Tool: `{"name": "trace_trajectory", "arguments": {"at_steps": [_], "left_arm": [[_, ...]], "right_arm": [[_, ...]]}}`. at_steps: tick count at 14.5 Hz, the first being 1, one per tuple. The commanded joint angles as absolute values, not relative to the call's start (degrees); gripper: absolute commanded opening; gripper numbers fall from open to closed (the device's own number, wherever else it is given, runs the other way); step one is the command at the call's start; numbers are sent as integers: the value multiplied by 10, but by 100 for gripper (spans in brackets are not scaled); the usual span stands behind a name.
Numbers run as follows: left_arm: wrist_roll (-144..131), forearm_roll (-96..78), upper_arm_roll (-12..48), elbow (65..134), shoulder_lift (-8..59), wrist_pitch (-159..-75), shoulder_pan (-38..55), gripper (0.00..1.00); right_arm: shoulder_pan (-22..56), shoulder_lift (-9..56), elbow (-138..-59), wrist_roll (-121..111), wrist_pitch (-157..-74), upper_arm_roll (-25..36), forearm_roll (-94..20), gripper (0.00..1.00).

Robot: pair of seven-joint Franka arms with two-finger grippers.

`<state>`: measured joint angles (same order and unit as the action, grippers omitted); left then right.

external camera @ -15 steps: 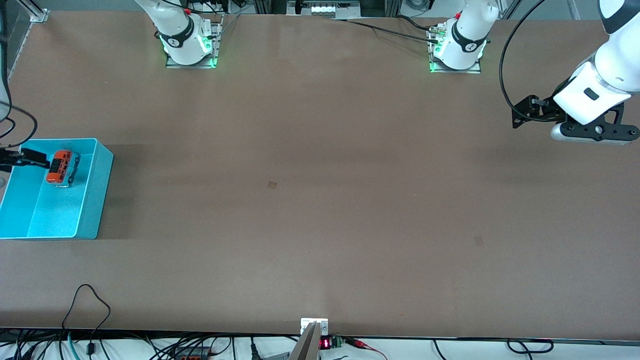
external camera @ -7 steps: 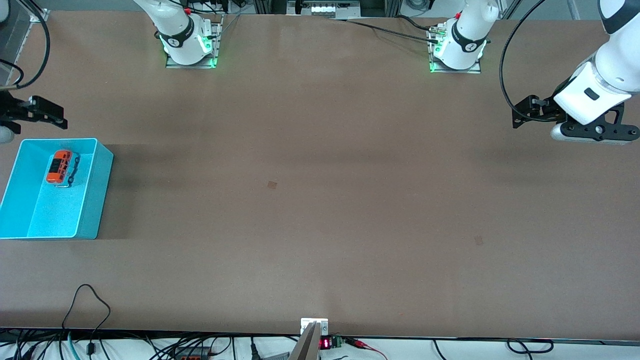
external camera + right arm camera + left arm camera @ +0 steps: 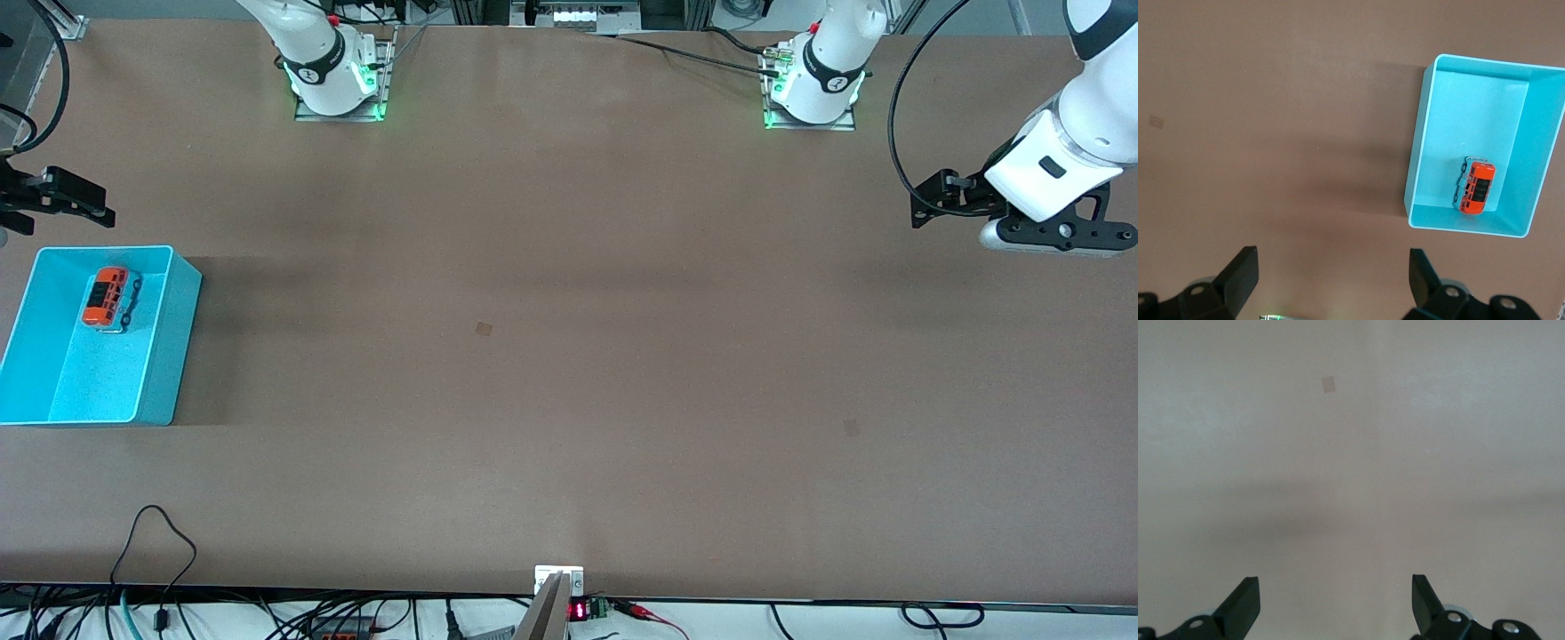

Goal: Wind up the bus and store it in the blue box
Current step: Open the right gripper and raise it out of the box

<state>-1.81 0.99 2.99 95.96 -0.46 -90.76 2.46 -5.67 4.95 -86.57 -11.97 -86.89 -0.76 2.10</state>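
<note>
Right hand [image 3: 84, 200] released, above table beside blue box [image 3: 169, 338]; left hand [image 3: 1336, 607] spread, waiting. Bus [image 3: 104, 297] inside; I fear wound spring could drive it against wall.

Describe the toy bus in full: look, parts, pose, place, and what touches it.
The bus is a small orange toy with black roof windows and a pale grey end and lower trim, plastic by its look. It lies inside the blue box, on the floor, in the part farther from the front camera, apparently roof up. Only the box touches it; whether it meets a wall is unclear. No gripper holds it.
</note>
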Motion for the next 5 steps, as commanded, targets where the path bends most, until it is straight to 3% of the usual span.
{"name": "trace_trajectory", "arguments": {"at_steps": [1, 5], "left_arm": [[-23, 11, 32, 950, -4, -898, 24, 100], [-23, 11, 32, 950, -4, -897, 24, 100]], "right_arm": [[-42, 49, -860, -110, -867, 1, 16, 100], [-40, 49, -860, -110, -867, 0, 18, 100]]}}
